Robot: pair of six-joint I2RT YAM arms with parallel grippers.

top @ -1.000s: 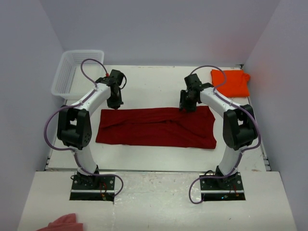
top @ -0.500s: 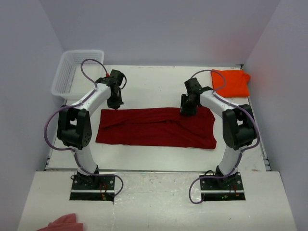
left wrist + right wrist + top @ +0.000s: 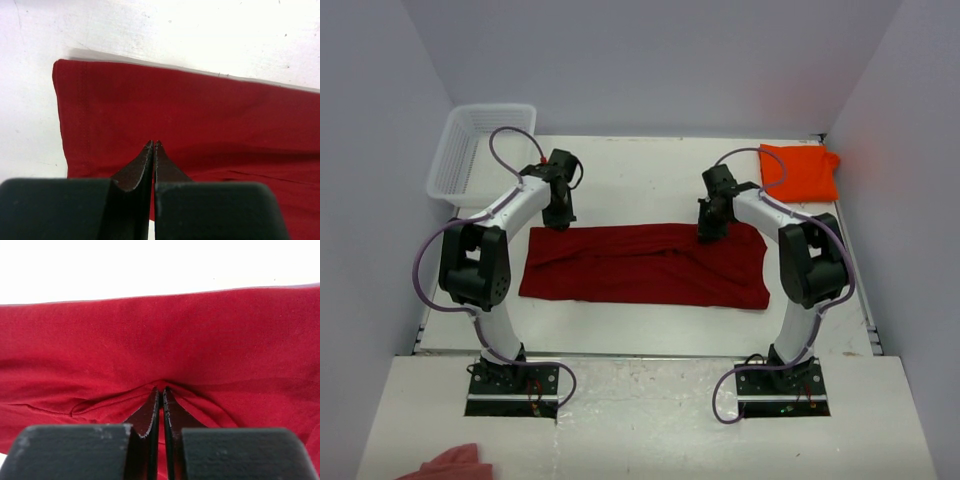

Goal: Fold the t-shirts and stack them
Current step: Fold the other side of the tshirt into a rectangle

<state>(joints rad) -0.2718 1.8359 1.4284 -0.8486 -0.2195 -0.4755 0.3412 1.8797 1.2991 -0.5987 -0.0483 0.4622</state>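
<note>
Top external: mid-fold on red shirt [image 3: 645, 265], lying flat across mid table [image 3: 630, 180], long side left to right. Right gripper [image 3: 707, 233] pinched shut on puckered cloth short of far edge. Left gripper [image 3: 560, 217] shut at far left corner; hold on cloth unclear. Next, probably: open right gripper, regrip cloth. Orange shirt [image 3: 800, 172] folded, far right. Table white, walls pale, basket [image 3: 470, 150] far left.

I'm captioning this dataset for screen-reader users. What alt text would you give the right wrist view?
The right gripper is shut on a pinch of the red t-shirt, the cloth puckering into creases at its tips. The shirt fills most of the frame, with the white table beyond its far edge.
</note>
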